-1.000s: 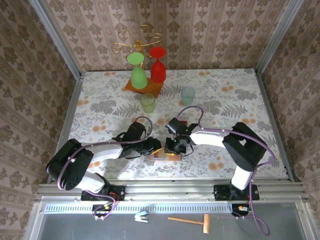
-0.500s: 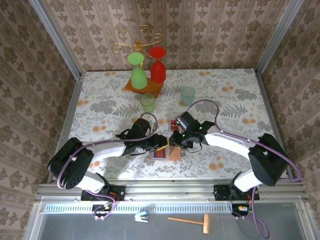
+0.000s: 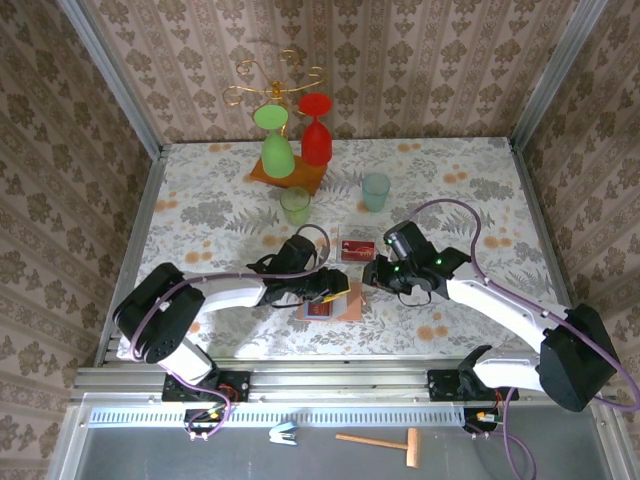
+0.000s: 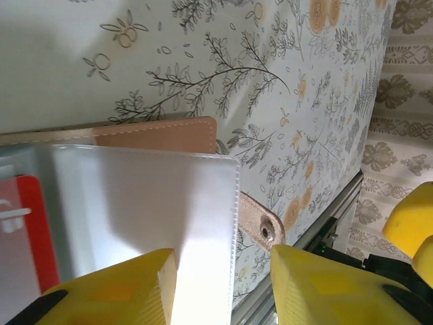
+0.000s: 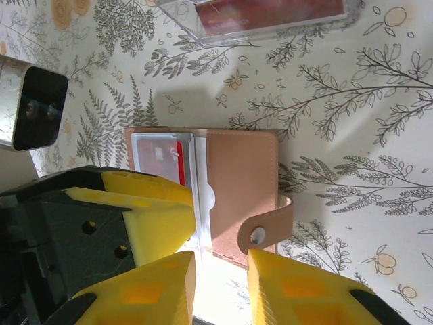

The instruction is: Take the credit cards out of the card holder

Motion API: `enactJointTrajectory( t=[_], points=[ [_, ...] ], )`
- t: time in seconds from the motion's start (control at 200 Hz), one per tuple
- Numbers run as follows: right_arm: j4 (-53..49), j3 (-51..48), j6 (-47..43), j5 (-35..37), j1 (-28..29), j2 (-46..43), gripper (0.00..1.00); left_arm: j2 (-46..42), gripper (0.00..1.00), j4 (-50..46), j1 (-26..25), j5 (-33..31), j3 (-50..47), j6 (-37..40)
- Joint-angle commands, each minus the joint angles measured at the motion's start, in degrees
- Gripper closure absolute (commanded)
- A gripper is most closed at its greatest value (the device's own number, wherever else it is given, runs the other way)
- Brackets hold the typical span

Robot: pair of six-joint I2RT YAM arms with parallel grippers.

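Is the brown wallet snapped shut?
No, the card holder lies open, its snap strap hanging loose and a red card showing inside.

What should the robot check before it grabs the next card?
1. Card holder open: ok, it lies flat with its flap out.
2. Card to take: ok, a red card shows in the clear sleeve.
3. More cards behind it: cannot tell.
4. Left end effector open: ok, fingers apart at the sleeve's edge.
5. Right end effector open: ok.
6. Clear tray ready: ok, it holds something red.
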Motion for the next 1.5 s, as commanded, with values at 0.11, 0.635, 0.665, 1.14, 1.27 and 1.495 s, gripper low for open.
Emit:
enactJointTrajectory(
  t=[0.11, 0.635, 0.665, 1.14, 1.27, 1.495],
  points=[
    [-0.4, -2.0, 0.1, -0.8, -0.2, -1.6, 0.73, 1.4, 0.56, -0.9, -0.8, -0.2, 2.8, -0.4],
    [3.5, -3.2, 2.9, -2.8, 0.8, -0.4, 0.73, -0.5, 0.55, -1.4, 0.0, -0.2, 1.4, 0.1],
    [3.8, -3.0, 3.1, -2.8, 1.0, -0.1, 0.73, -0.9, 0.55, -1.4, 0.3, -0.2, 1.2, 0.2],
    [3.9, 4.1, 3.9, -1.4, 5.5, 7.8, 0.75, -8.8, 0.57, -1.2, 5.7, 0.6, -6.3, 1.4],
    [4.5, 6.6, 4.0, -1.9, 6.5, 11.8, 0.77, -12.6, 0.57, -1.8, 7.5, -0.3, -9.5, 1.6],
    [4.8, 10.5, 3.8, -2.7, 8.5, 17.9, 0.79, -15.6, 0.61, -1.4, 9.0, -0.4, -13.4, 1.2]
  ],
)
